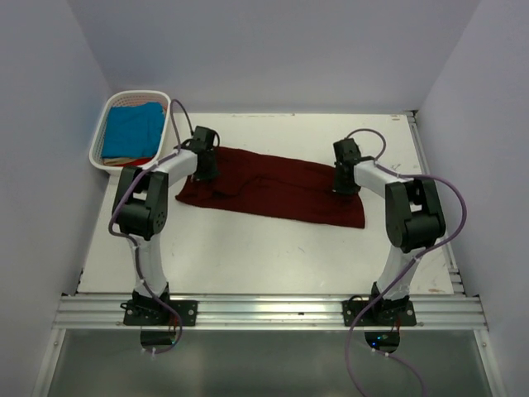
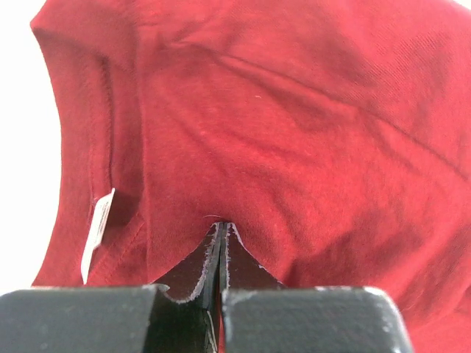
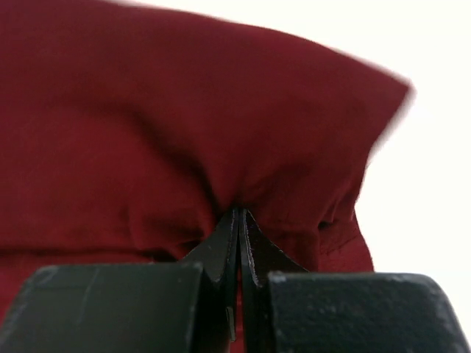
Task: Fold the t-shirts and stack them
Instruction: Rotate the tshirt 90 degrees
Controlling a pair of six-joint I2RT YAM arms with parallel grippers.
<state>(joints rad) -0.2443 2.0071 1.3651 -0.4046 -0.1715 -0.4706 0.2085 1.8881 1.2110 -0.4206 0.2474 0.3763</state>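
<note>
Grippers on both arms are closed on cloth. The left gripper (image 1: 204, 169) has its fingertips pressed together, with a small pucker of the maroon t-shirt (image 1: 273, 186) caught at their tips. The neck hem (image 2: 103, 118) and its white label (image 2: 98, 232) lie just left of those tips in the left wrist view. The right gripper (image 1: 343, 184) is pinched tight as well, with a bunched fold of the same shirt gathered around its tips. Just to its right the shirt's edge drops away to the bare desk (image 1: 273, 265).

The shirt lies spread on the desk between the two grippers. Its long axis runs from one gripper to the other, left to right, and the right end sits a little nearer the arm bases. Each arm therefore holds its own end: the neck end is at the left gripper and the opposite end at the right one.

The turquoise t-shirt (image 1: 132, 128) sits in the white basket (image 1: 101, 136), beyond and to the left of the left gripper and well apart from the right one.

With this two-ended hold, the grippers are dragging the shirt over the desk. Both grippers have to travel together, because an uneven pull would likely skew the shirt along its length.
</note>
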